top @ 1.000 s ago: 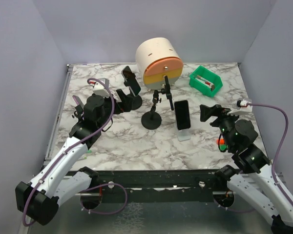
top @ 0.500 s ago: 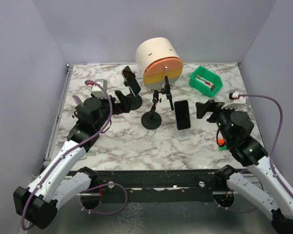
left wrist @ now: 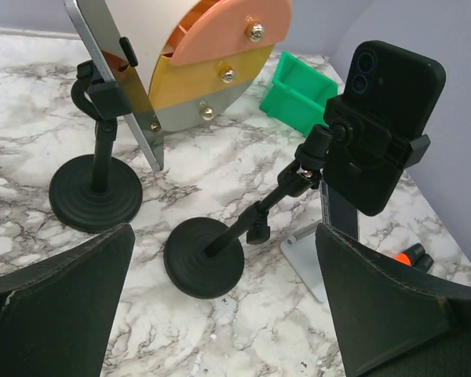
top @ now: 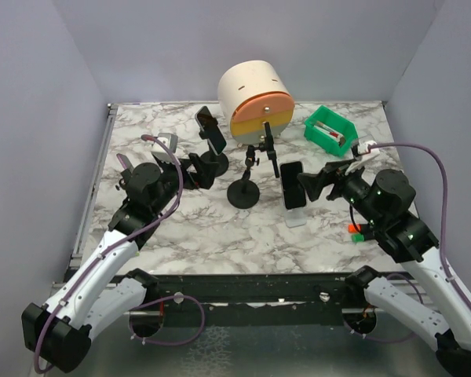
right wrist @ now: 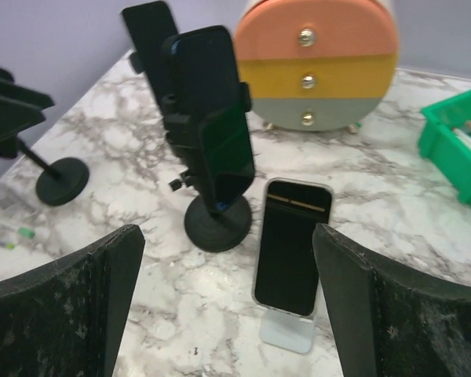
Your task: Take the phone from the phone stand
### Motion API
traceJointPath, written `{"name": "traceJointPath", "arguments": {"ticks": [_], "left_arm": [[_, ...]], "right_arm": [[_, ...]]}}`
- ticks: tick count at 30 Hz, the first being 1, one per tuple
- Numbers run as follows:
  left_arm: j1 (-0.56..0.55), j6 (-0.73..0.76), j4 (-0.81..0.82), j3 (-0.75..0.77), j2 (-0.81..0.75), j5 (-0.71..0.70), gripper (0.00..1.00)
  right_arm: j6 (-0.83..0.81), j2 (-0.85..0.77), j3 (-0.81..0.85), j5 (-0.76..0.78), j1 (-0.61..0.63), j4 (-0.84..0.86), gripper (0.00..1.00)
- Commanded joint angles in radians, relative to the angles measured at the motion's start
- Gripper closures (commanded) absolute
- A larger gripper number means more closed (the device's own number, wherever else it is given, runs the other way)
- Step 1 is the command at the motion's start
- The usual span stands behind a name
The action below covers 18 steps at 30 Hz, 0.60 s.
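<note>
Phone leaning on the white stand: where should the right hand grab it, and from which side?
Pinch the phone across its two long edges, upper half, coming from the front. It leans back with its bottom edge on the white stand, both sides bare, so it should lift straight up.

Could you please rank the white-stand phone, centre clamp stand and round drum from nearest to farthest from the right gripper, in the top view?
1. white-stand phone, just left of the right gripper.
2. centre clamp stand, farther left.
3. round drum, at the back.
</note>
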Motion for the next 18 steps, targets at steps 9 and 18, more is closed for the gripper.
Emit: {"name": "traceJointPath", "arguments": {"ticks": [9, 18], "left_arm": [[-0.006, 0.005, 0.180, -0.101, -0.068, 0.118, 0.01], [-0.014, -0.002, 0.175, -0.093, -0.069, 0.128, 0.01]], "right_arm": [[0.096, 0.071, -0.093, -0.049, -0.001, 0.078, 0.12], [0.181, 0.050, -0.252, 0.156, -0.001, 0.041, 0.03]]}}
